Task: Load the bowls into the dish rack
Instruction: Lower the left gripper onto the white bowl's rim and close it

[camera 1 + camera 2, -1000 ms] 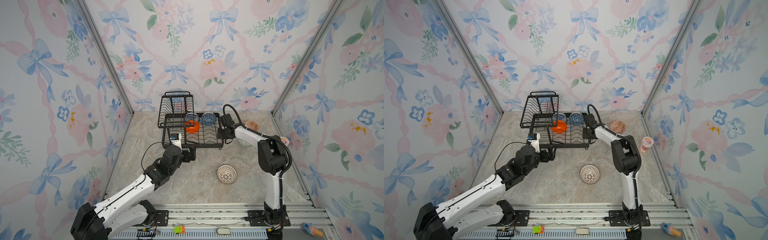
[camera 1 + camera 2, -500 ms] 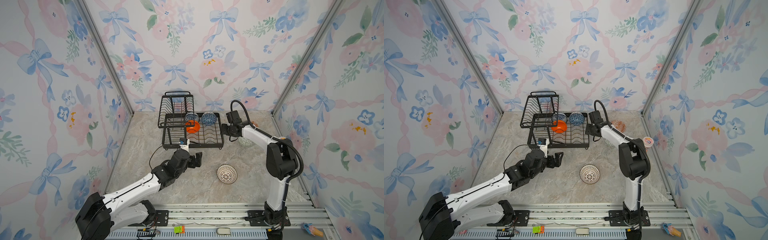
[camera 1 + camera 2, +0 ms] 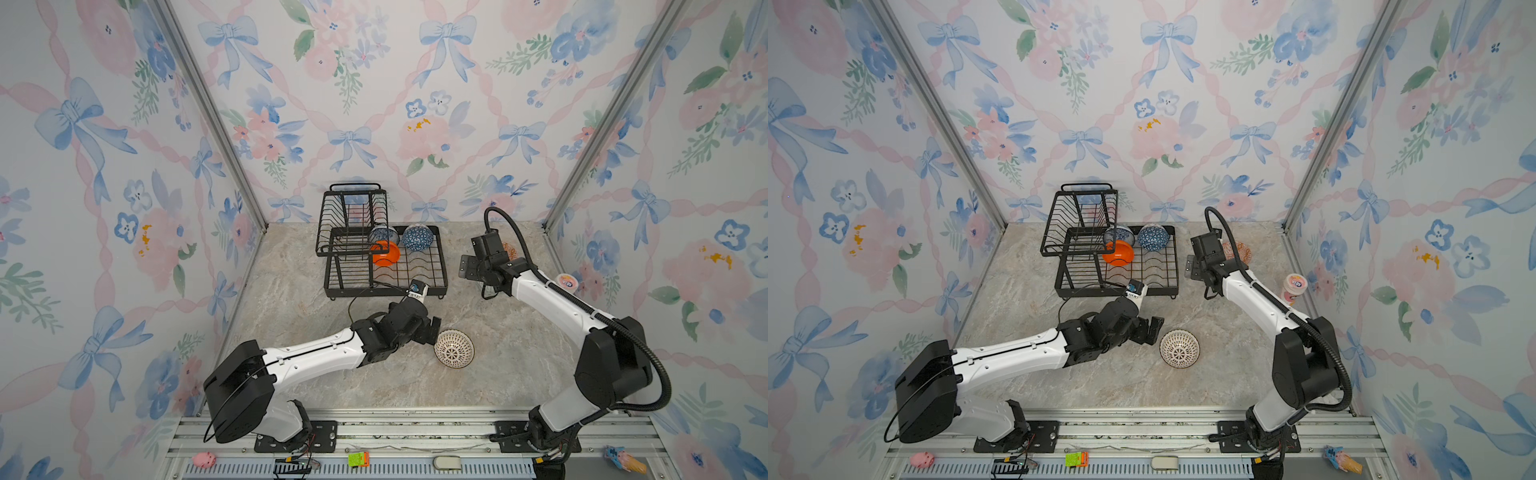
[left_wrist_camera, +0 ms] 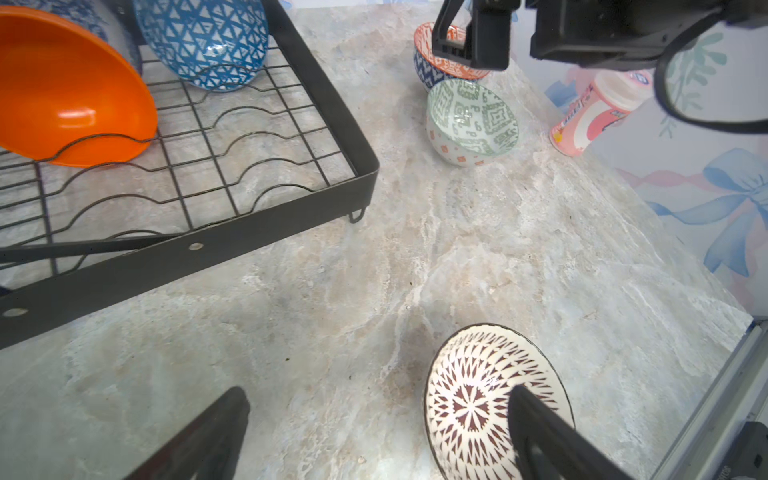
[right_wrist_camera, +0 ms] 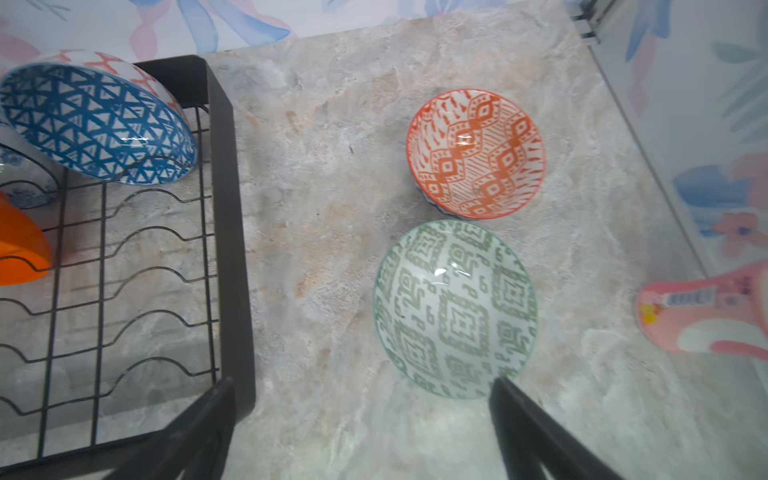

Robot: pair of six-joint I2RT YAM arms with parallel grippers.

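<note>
Bowls in rack: three. A plain orange round bowl (image 3: 385,253) and a blue geometric-patterned bowl (image 3: 417,237) lean tilted at the back of the base tray. A blue-and-white floral bowl (image 3: 1119,235) sits partly hidden under the raised basket.
Rack: black wire two-tier dish rack (image 3: 442,259), at the back of the marbled counter (image 4: 332,291); the front slots are free.
Bowls on counter: a white round bowl with dark radial lines (image 3: 454,348) stands mouth up, alone in front of the rack. A pale green patterned bowl (image 5: 455,309) and an orange-and-white patterned bowl (image 5: 476,153) stand just beside each other off the rack's right side.
Left end effector (image 4: 376,395): jaws spread wide, holding nothing.
Key relation: the white bowl lies just beside the left end effector, on its right-arm side. One finger hangs over the bowl's inside and the other over bare counter, so the near rim sits between them. Being round, the bowl has no long axis to line up with. The left arm is far nearer.
Right end effector (image 5: 361,384): fingers wide apart, empty, above the counter with one fingertip at the green bowl's edge.
Bystander: tall pink cup (image 4: 590,116), near the right wall.
</note>
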